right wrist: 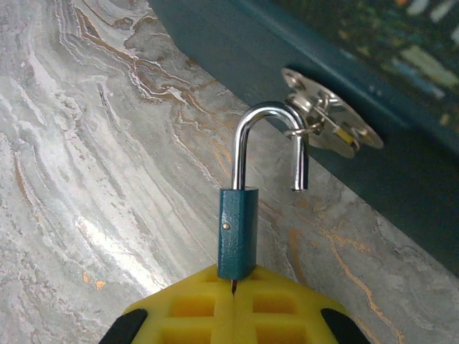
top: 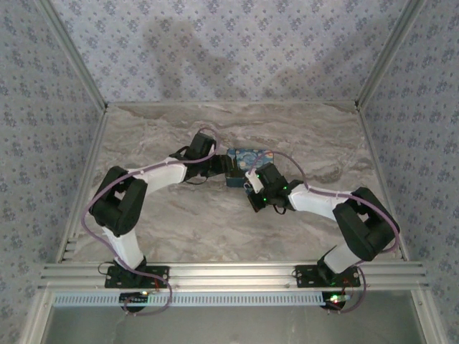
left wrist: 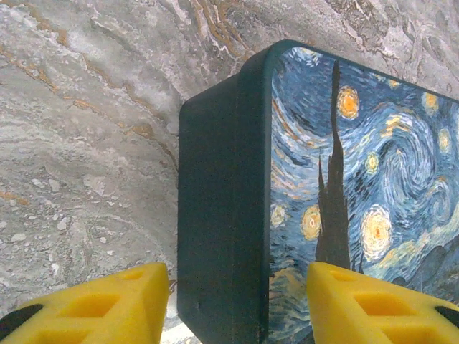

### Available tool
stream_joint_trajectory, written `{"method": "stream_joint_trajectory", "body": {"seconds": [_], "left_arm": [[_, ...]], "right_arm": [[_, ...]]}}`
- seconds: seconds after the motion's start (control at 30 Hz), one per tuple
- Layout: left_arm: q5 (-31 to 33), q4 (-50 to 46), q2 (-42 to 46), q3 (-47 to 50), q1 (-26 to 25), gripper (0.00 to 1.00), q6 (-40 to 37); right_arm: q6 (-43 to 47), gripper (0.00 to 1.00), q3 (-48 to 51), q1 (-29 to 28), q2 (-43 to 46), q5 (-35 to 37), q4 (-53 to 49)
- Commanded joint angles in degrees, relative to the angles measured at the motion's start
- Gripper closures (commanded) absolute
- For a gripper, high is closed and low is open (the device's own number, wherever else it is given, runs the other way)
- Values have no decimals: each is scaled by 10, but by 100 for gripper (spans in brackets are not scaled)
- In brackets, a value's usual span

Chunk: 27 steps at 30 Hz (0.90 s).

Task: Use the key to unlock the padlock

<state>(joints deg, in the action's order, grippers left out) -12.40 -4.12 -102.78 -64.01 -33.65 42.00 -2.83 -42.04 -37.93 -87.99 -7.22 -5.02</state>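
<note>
My right hand [right wrist: 233,287] grips the padlock [right wrist: 237,231], shackle [right wrist: 269,109] sprung but hooked in the hasp [right wrist: 337,129]; pulling could drag the box [left wrist: 222,201], since my left hand [left wrist: 237,290] straddles it released.

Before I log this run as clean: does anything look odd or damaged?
Only the padlock: its shackle stands open, free end out of the body, by the box latch. The right gripper pinches it. No damage shows.

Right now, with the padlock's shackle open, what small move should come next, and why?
Probably draw the padlock sideways so its free shackle end slips out of the hasp ring: the right fingers grip its body, and the shackle is open but looks threaded there.
</note>
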Motion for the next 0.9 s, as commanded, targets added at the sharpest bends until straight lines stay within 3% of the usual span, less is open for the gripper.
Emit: {"method": "stream_joint_trajectory", "body": {"seconds": [0.0, 0.37, 0.87], "left_arm": [[7, -27, -15, -15, 0, 50, -20], [8, -47, -24, -29, 5, 59, -42], [8, -61, -21, -33, 9, 60, -52]], "right_arm": [[32, 100, -22, -11, -5, 14, -18], [95, 100, -33, -38, -12, 75, -32], [158, 100, -43, -68, -21, 118, 1]]}}
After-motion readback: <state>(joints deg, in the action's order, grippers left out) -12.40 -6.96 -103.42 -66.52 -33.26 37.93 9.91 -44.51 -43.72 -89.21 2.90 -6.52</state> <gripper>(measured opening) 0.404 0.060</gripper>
